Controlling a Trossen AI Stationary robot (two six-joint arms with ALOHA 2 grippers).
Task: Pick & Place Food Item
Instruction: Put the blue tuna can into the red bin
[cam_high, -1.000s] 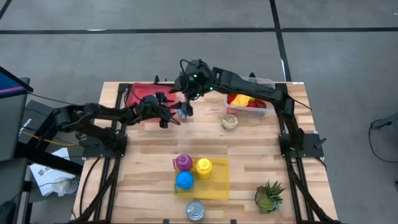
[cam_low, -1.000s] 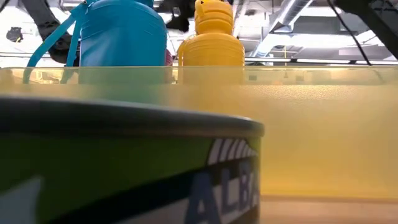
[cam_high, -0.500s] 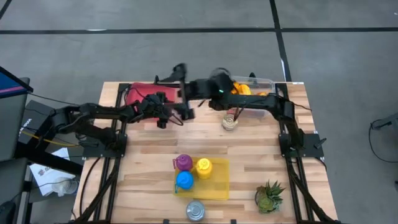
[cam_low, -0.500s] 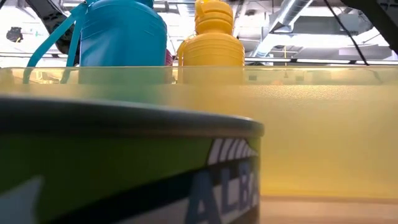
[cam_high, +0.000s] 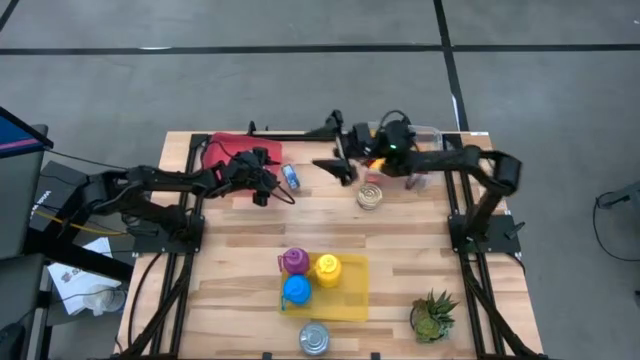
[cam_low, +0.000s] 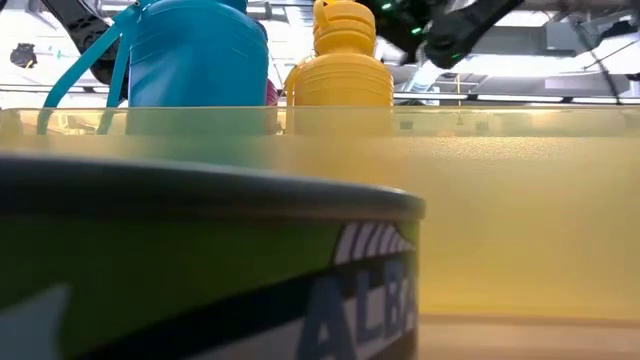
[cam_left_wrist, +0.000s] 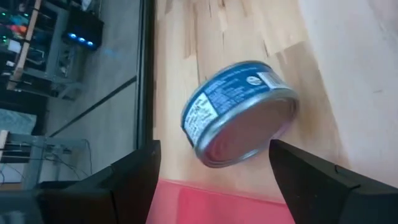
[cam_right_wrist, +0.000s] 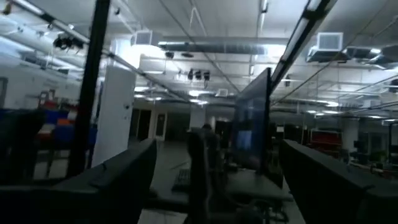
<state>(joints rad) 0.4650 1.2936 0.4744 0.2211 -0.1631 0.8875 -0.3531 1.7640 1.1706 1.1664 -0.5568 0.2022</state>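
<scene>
- Wood table (cam_high: 240, 260) first, near edge: you see a green-label can (cam_high: 314, 338) right up against the low cam, so it fills most of that view. Small plant (cam_high: 433, 314) sits off at the near right corner.
- Just behind the can is the yellow tray (cam_high: 350, 290) w/ three toy bottles: blue (cam_high: 296, 290), purple (cam_high: 294, 261), yellow (cam_high: 327, 267).
- Mid table, a tin can (cam_high: 370, 194) stands alone.
- Far side: the blue tuna can (cam_left_wrist: 239, 112) lies tipped on its side on the wood, just beside the red tray (cam_high: 225, 150).
- Your left gripper (cam_high: 272, 185) is partly open, fingers either side of the can but not touching it. Holds nothing.
- Your right gripper (cam_high: 335, 150) is open too, lifted up and pointing out at the room. Empty.
- Clear bin (cam_high: 425, 133) of toy food sits far right, mostly hidden by the right arm.
- Task looks early: can not grabbed yet, so pick and place are both left.
- Can't tell where the can should go.
</scene>
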